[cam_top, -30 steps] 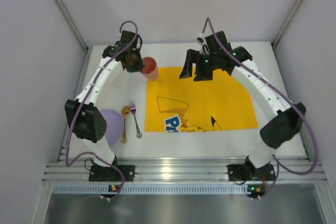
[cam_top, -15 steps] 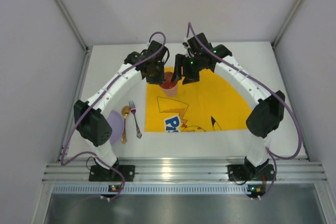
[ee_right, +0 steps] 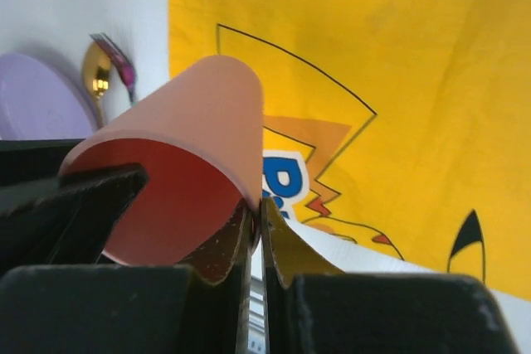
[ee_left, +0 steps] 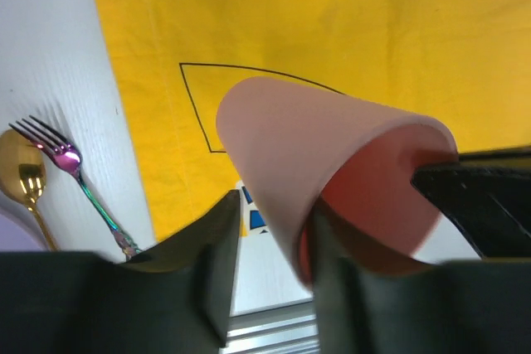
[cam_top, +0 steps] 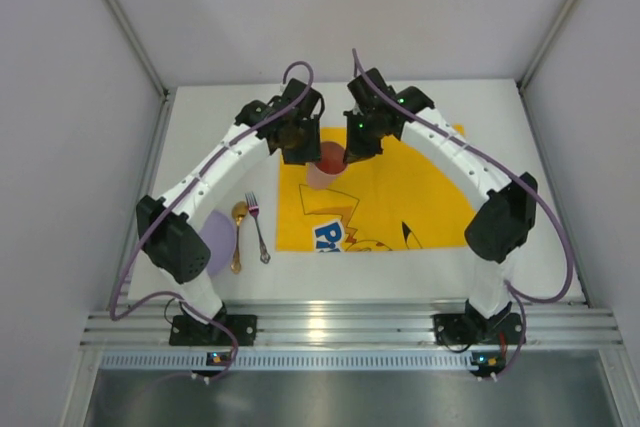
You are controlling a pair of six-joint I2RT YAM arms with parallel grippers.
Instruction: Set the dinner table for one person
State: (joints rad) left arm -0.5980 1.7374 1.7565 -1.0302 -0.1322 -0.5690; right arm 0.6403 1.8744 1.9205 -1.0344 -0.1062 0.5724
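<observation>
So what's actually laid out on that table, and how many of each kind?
Pink cup: 1
Fork: 1
Gold spoon: 1
Purple plate: 1
Yellow cloth: 1
Total: 5

Site read as a robot lab cell: white tabletop boxed by plain panel walls and aluminium rails.

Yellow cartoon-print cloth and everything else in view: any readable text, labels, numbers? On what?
"P": blue capital with a white outline, on the yellow rectangular cartoon-print cloth, near its front edge; whatever follows is hidden or too small to read.
Pink tapered plastic cup, iridescent metal fork, gold spoon: no markings visible.
</observation>
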